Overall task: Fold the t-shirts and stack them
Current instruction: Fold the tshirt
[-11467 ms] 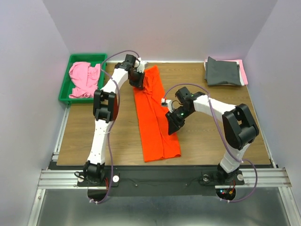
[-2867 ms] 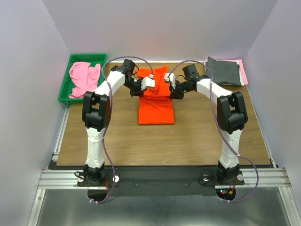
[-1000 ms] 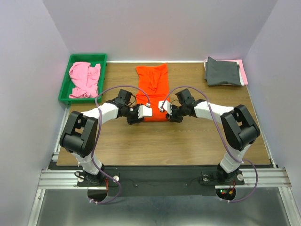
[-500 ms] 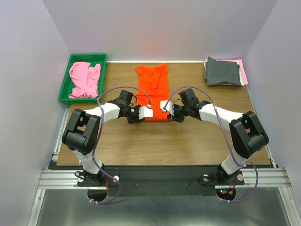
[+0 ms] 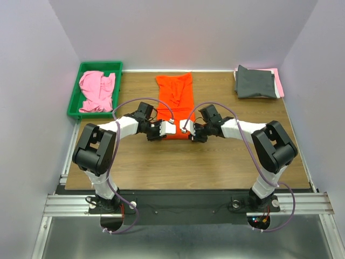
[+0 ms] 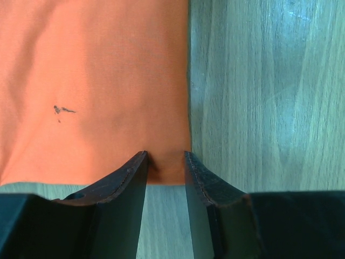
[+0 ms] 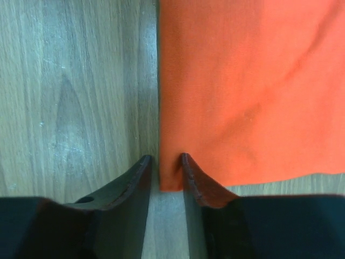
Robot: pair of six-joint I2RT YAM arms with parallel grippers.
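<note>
Top external view: orange t-shirt (image 5: 175,102) lies as a long narrow strip on the table (image 5: 232,162), running from the far edge toward the middle, flat, with its near hem square across. Both arms are bent inward and low. The left gripper (image 5: 160,133) sits at the hem's left corner and the right gripper (image 5: 193,134) at its right corner, each pointing in at the cloth. Left wrist view: fingers (image 6: 129,178) sit part-spread with a narrow gap, and the shirt corner lies in that gap, hem just past the tips. The cloth is flat on the wood, not lifted, with a slight pucker beside one finger. A small dark speck (image 6: 62,109) shows on the fabric. Right wrist view is the mirror of that: fingers (image 7: 197,181) are part-spread, a bit narrower, the corner and side edge lie in the gap, and the cloth is flat. Neither claw is clamped down on the fabric. A crumpled pink shirt (image 5: 97,89) sits in the green tray (image 5: 73,105) at the far left. A folded dark grey shirt (image 5: 256,82) lies on a folded pink one (image 5: 279,81) at the far right corner, well apart from the orange one.
</note>
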